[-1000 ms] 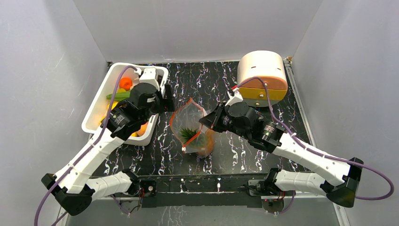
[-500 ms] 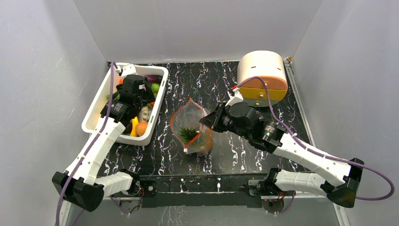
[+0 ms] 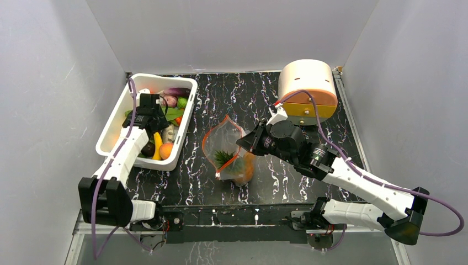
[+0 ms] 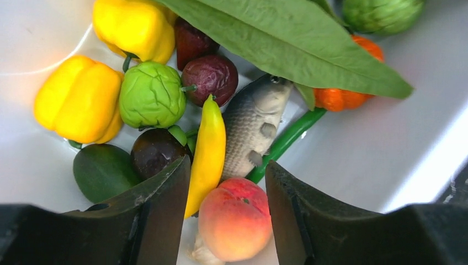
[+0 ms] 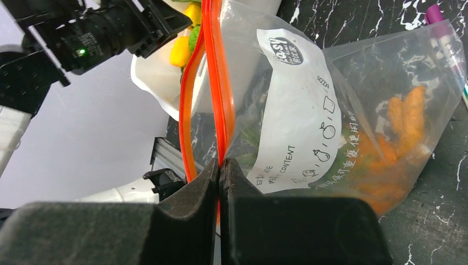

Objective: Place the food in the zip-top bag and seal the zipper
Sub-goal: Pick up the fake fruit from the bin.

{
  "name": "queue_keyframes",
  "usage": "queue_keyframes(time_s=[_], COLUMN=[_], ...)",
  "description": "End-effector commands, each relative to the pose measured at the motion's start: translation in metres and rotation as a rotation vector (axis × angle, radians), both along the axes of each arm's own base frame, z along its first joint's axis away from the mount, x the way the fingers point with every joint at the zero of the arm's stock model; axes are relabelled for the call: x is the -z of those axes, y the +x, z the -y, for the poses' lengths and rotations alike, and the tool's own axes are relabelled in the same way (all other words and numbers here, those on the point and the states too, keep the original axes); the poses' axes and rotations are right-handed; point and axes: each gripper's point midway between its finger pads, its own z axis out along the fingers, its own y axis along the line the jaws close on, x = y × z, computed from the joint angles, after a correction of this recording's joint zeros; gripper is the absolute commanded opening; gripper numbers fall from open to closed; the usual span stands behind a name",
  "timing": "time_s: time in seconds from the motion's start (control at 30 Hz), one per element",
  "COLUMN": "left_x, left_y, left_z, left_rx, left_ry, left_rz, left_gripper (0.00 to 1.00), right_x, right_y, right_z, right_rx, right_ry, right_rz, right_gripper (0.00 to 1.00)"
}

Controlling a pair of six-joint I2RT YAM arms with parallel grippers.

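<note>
- Two grippers are showing. The left gripper [image 4: 227, 168] is hanging half open with nothing in it, over the white rectangular plastic tub [image 3: 110, 130] at the far left. The right gripper [image 5: 221, 165] is pinching the orange-red zipper strip [image 5: 219, 88].
- One clear floppy zip-top bag [image 3: 230, 152] is sitting mid-table on the black marbled tabletop [image 3: 287, 182], right of the tub. The right gripper is holding its mouth up from the right side.
- Counting the tub from the left wrist view:
  - two yellow plastic bell peppers [image 4: 77, 102]
  - one yellow chili [image 4: 208, 146]
  - one pink-orange peach [image 4: 234, 218]
  - one grey toy fish [image 4: 254, 124]
  - one lumpy green round veg [image 4: 152, 94]
  - three dark round fruits [image 4: 209, 77]
  - one long green leaf [image 4: 292, 44]
  - one orange piece [image 4: 342, 98] peeking out from under that leaf
  - one green bean [image 4: 287, 138]
  - one green artichoke-looking thing [image 4: 381, 14]
  - one dark green oval [image 4: 102, 171]
- The peach is lying right between the spread fingers, with the chili just beside it.
- The bag is looking see-through and crinkly, with a white printed label [image 5: 298, 99]. The zipper's two lips are gaping apart into a loop away from the pinch, so it's not sealed.
- Sitting inside it: some orange carrot-like pieces [image 5: 403, 121] and one spiky green tuft [image 3: 223, 157].
- One thin purple pen [image 5: 441, 30] is showing by the bag's bottom corner, and one round cream-and-orange container [image 3: 307, 88] is sitting far right.
</note>
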Motion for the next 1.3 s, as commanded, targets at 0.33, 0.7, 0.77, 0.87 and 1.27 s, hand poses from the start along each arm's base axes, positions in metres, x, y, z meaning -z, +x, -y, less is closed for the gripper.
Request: queue_keyframes(time_s=[0.33, 0.7, 0.77, 0.87, 1.27], left_x=[0.062, 0.094, 0.099, 0.102, 0.045], left_y=[0.028, 0.031, 0.028, 0.024, 0.006], left_z=[-0.027, -0.024, -0.024, -0.027, -0.010], left_rx=[-0.010, -0.018, -0.022, -0.032, 0.040], left_ry=[-0.106, -0.157, -0.158, -0.148, -0.208], left_rz=[-0.051, -0.120, -0.138, -0.161, -0.082], left_gripper=[0.44, 0.42, 0.39, 0.28, 0.13], right_x=[-0.026, -0.021, -0.020, -0.017, -0.035], right_y=[0.007, 0.007, 0.006, 0.005, -0.027], right_z=[0.007, 0.007, 0.006, 0.007, -0.010], right_rx=[0.034, 0.037, 0.030, 0.026, -0.267], right_ry=[0.024, 0.027, 0.026, 0.015, -0.065], right_rz=[0.082, 0.073, 0.068, 0.063, 0.156], right_gripper=[0.00, 0.00, 0.00, 0.00, 0.00])
